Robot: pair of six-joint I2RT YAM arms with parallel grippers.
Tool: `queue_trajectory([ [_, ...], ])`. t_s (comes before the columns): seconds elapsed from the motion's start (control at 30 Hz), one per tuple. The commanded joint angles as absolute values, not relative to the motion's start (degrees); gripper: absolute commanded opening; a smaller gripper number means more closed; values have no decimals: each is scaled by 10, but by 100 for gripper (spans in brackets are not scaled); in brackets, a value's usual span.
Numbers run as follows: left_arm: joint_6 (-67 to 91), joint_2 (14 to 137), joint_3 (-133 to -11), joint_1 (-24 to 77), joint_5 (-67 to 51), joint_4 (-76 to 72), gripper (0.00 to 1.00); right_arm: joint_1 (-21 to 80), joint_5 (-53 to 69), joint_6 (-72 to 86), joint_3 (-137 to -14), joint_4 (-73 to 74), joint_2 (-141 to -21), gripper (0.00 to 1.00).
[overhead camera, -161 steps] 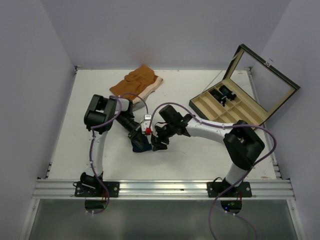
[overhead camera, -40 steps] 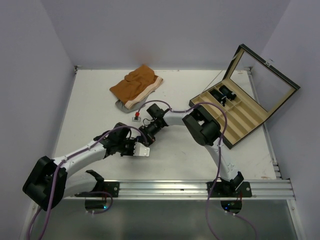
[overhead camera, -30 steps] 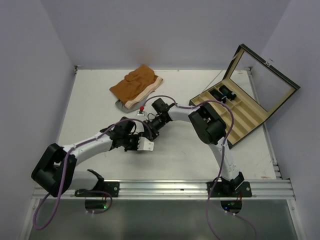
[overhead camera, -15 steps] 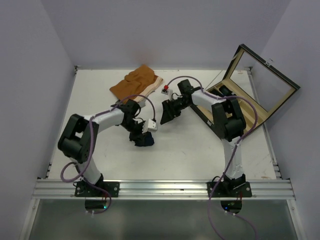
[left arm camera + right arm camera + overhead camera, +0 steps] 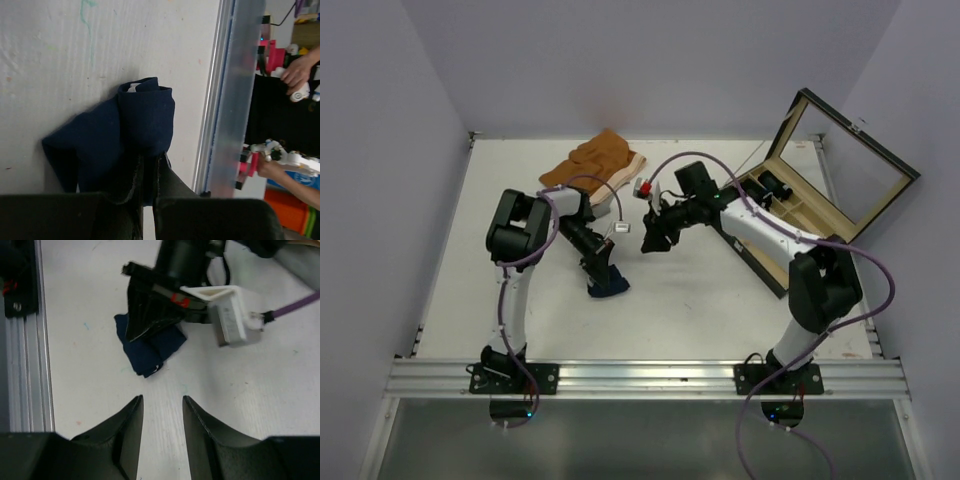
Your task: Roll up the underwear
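The white table (image 5: pixel 720 310) is sitting inside pale purple walls (image 5: pixel 620 60). The underwear (image 5: pixel 609 286) is lying near the middle of the table, a little to the left, bunched into a small dark blue lump. The left gripper (image 5: pixel 601 264) is resting on the left side of the lump. In the left wrist view its fingers (image 5: pixel 167 195) are squeezing close together. They seem to be pinching a fold of the cloth, but dark tips on dark cloth are hard to tell apart. The right gripper (image 5: pixel 654 241) is hanging over the table, a bit to the right and farther back. Its fingers are partly open and nothing is between them.

The cloth is soft and floppy, so the lump could be flopping open the moment the pinch lets go. If the left fingers are holding only one thin layer, a pull may drag that layer out and not roll the whole thing. The table looks smooth, so the lump could slide.

The underwear has one round, puffy fold, with a tiny white bit peeking out. Crumpled orange shorts (image 5: pixel 592 165) are lying well apart at the far side. A wooden box (image 5: pixel 800 225) with straight dividers is standing open on the right.
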State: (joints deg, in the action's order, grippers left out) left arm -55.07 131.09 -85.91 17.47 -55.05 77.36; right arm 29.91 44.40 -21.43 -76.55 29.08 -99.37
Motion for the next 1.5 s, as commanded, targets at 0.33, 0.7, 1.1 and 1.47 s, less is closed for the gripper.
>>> queue_trajectory([
  [0.33,-582,1373,-853,179,-425,738,2,464,371,-448,-646,74,-1002,51],
  [0.7,-566,1361,-833,179,-432,716,7,519,394,-511,-625,90,-1035,50],
  [1.1,-564,1355,-823,178,-434,707,9,531,352,-488,-628,69,-1088,50],
  [1.47,-563,1349,-816,179,-436,700,11,531,316,-514,-628,81,-1121,40],
])
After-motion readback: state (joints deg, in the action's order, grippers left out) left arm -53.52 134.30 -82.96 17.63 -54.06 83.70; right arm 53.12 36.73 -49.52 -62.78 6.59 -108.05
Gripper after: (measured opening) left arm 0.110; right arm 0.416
